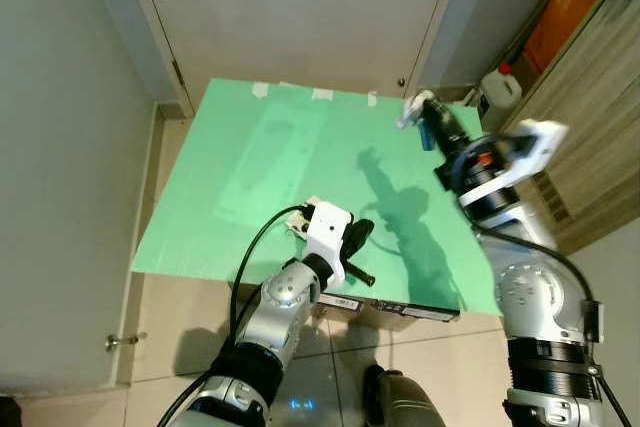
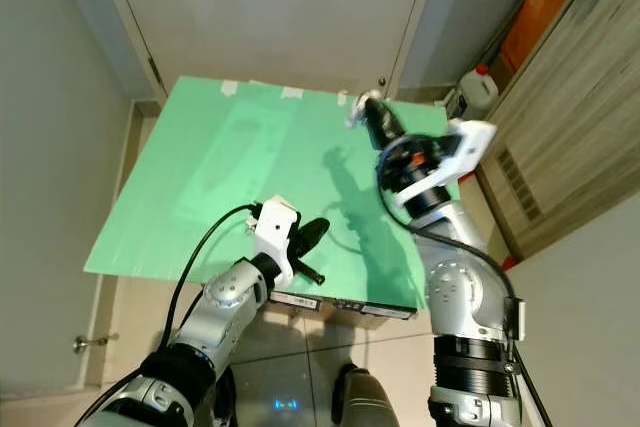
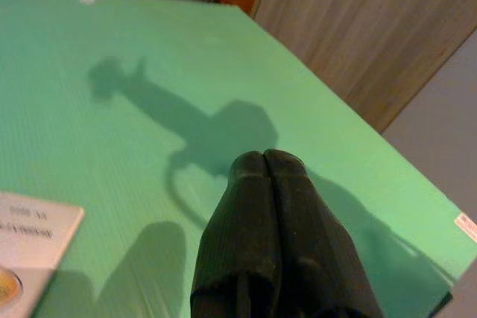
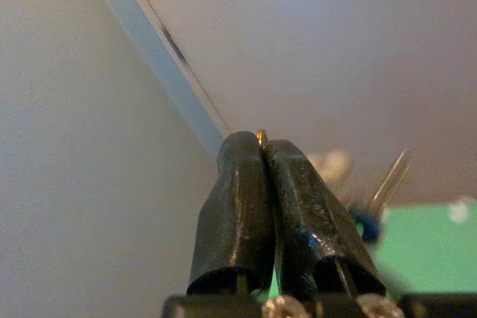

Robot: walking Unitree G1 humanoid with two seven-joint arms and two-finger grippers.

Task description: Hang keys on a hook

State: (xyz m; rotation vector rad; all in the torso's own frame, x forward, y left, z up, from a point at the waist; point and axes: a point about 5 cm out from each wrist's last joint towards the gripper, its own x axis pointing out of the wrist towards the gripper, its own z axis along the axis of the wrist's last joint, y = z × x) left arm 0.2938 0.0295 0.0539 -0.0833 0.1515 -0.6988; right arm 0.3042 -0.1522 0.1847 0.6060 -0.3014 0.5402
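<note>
- Keys (image 4: 387,180): we see them pinched in the closed right gripper (image 1: 418,110), raised over the green sheet (image 1: 260,177).
- We note the left gripper (image 3: 265,160) closed, empty, low over the sheet.
- We record a white door (image 1: 300,7) and wood panelling (image 1: 590,117) bordering it.

I see the left arm bent at the elbow, forearm reaching forward and low, its wrist rolled so the left gripper (image 1: 362,237) points toward the robot's right. Its fingers (image 3: 264,206) are pressed together with no gap. I see the right arm raised higher, forearm angled forward and up, the right gripper (image 1: 425,117) extended ahead. Its fingers (image 4: 257,184) are closed tip to tip.
</note>
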